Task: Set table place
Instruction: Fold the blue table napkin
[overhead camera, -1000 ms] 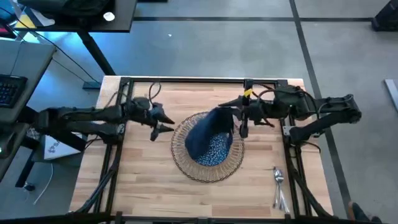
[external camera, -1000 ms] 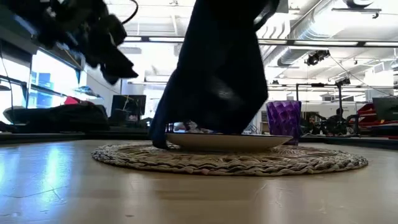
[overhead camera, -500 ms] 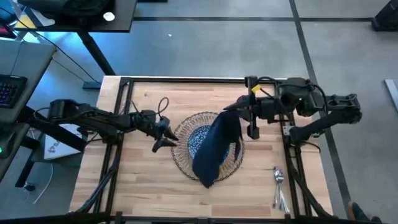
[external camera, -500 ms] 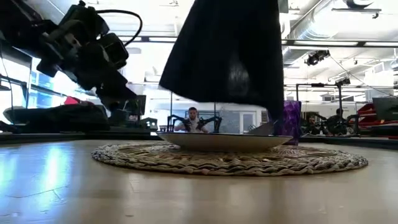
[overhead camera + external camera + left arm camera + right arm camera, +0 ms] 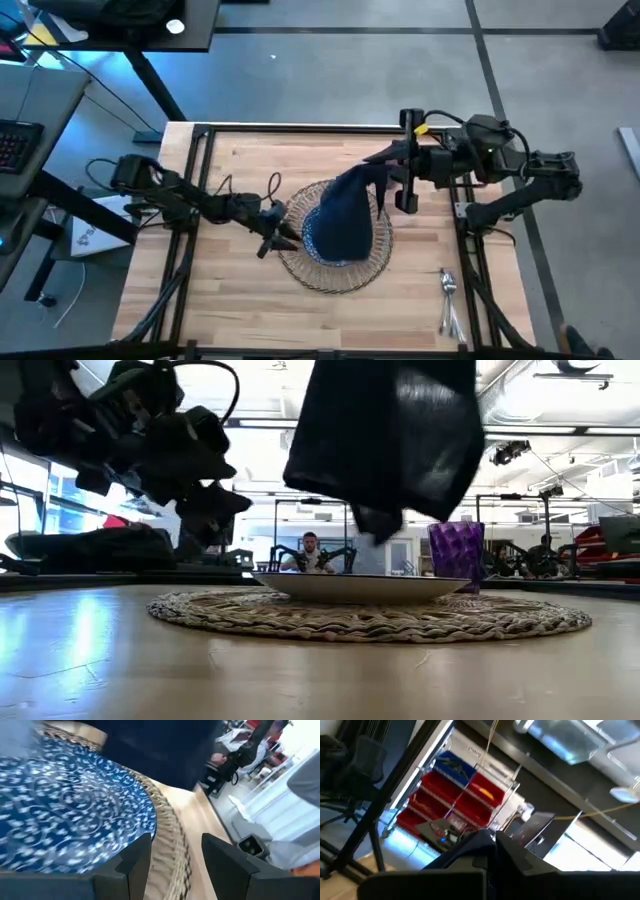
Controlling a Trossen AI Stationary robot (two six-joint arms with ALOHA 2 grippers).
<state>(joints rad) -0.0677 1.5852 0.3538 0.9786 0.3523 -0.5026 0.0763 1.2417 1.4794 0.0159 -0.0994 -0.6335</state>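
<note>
A round woven mat (image 5: 300, 262) lies mid-table with a blue-white speckled plate (image 5: 360, 586) on it. Above the plate hangs a dark navy napkin (image 5: 345, 215), with my right gripper (image 5: 383, 172) shut on its top. My left gripper (image 5: 275, 235) hovers open at the mat's left rim. In the left wrist view its fingers (image 5: 134, 865) stand on either side of the mat's rim (image 5: 172, 845), beside the plate (image 5: 65, 820). A purple cup (image 5: 456, 550) stands behind the mat. Silver cutlery (image 5: 448, 290) lies at the near right. My right gripper pinches the napkin's top end (image 5: 372, 176) between its two fingers, which reach in about level from the table's right. In the right wrist view the dark cloth (image 5: 470, 847) bunches at the shut fingers. The napkin hangs slack below them, its lower end (image 5: 380, 520) clear of the plate.
A black rail frame (image 5: 300, 128) runs along the table's far edge and down both sides. Bare wood (image 5: 230, 300) lies at the near left. Beyond the table the low view shows a person (image 5: 310, 550) and other equipment.
My right gripper has raised the napkin; its lower end, which lay on the plate, has come off, swung toward the near edge and now hangs clear. My left gripper has moved down and toward the table's right and near edges, up to the mat's rim.
</note>
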